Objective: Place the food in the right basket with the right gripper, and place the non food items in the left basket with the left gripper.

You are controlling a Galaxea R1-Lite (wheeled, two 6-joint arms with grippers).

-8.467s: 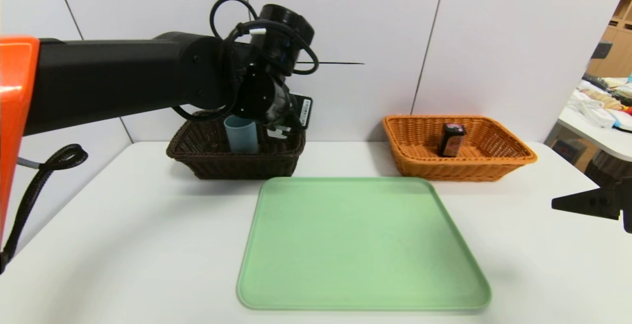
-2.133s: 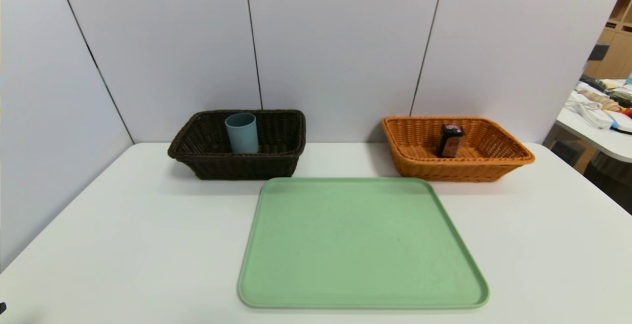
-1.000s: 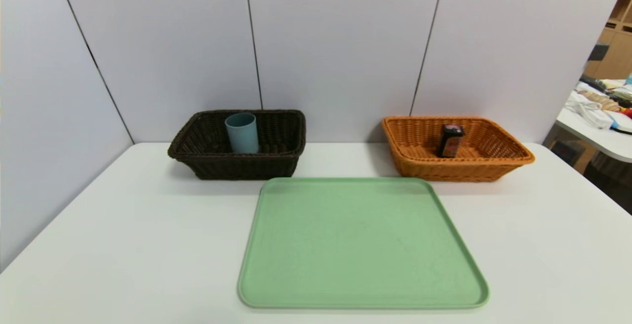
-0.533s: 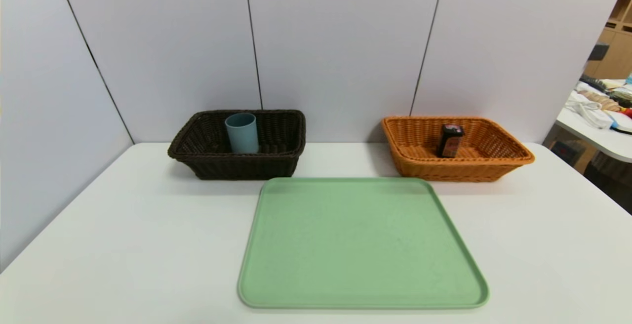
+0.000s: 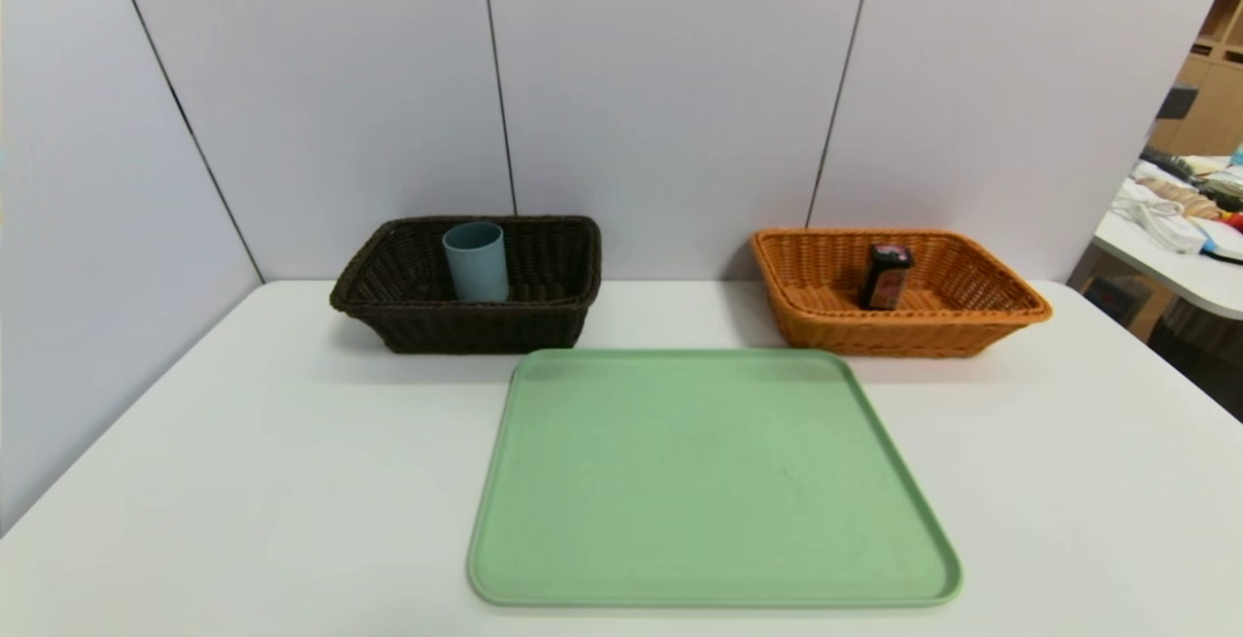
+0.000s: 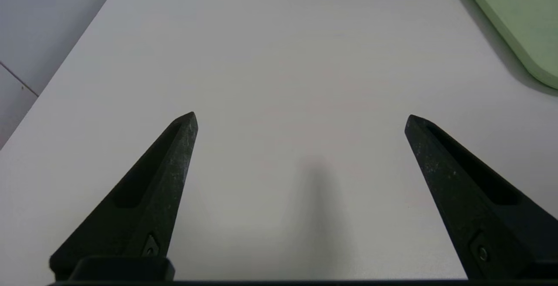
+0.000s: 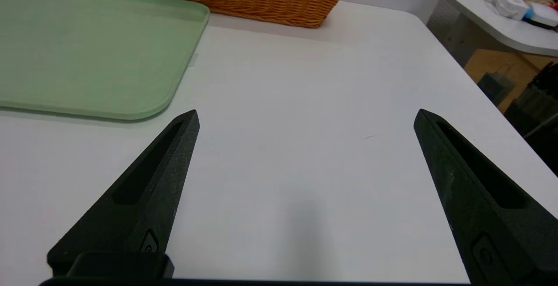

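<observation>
L gripper (image 6: 301,120): over the table's L side, outside the head view; fingers wide apart, nothing between them. Table (image 5: 243,452): white, flat, w/ pale wall panels (image 5: 660,83) behind.

Dark brown basket (image 5: 476,331): woven, rectangular, at the table's far L, near the panels. Contains blue-grey cup (image 5: 477,266), upright w/ slight tilt, open end up. Rest of basket floor partly hidden by the front wall; can't tell what lies there.

Green tray (image 5: 714,482): center of table, flat, in front of & between the two baskets.

Orange basket (image 5: 903,336): woven, flared rim, far R of table. Contains small black carton (image 5: 887,277), standing, reddish-pink top.

R gripper (image 7: 307,118): over the table's R side, outside the head view; fingers wide apart, nothing between them.

Side table (image 5: 1180,239): far R, beyond main table; carries white cable & misc. items.
</observation>
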